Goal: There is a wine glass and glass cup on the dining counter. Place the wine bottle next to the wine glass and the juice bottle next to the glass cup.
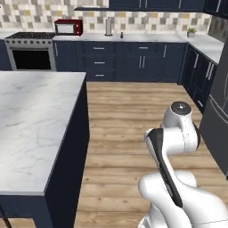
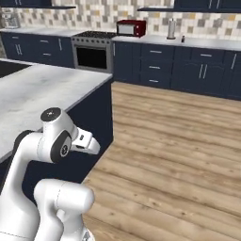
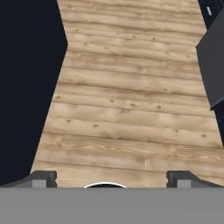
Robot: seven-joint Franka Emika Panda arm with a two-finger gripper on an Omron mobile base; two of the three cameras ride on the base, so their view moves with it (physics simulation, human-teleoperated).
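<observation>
Stands on the plank floor [image 1: 129, 116] just off the side edge of the dining counter [image 1: 31, 120], near that worktop's nearest corner, with the white arm [image 1: 171, 147] folded up tight over the base. Probably tucked that way for driving: nothing within reach to pick up, and a compact pose clears the cabinet corner.

Holds the jaws spread as wide as they go, gripping nothing; the two dark fingertips [image 3: 41, 177] sit far apart at the bottom of the hand view. Looks straight down along them at bare floorboards, between the navy cabinet side [image 3: 26, 87] and a dark grey fridge [image 3: 212, 65]. Open, at a guess, to be ready for a bottle neck or body once one is reached.

Shows the worktop as a broad flat slab of white marble with faint grey veins, square-cornered, smooth and matt, over flat dark navy panels. Shows the floor as warm pale wood, knotted, in long horizontal planks. Beyond, along the far wall: a steel stove [image 1: 30, 51] with a black oven door, a glossy red microwave [image 1: 68, 27], a tiled splashback in beige and grey.

Judged very early in the task: the wine bottle and the juice bottle not yet fetched, so a drive toward them likely needed first.
</observation>
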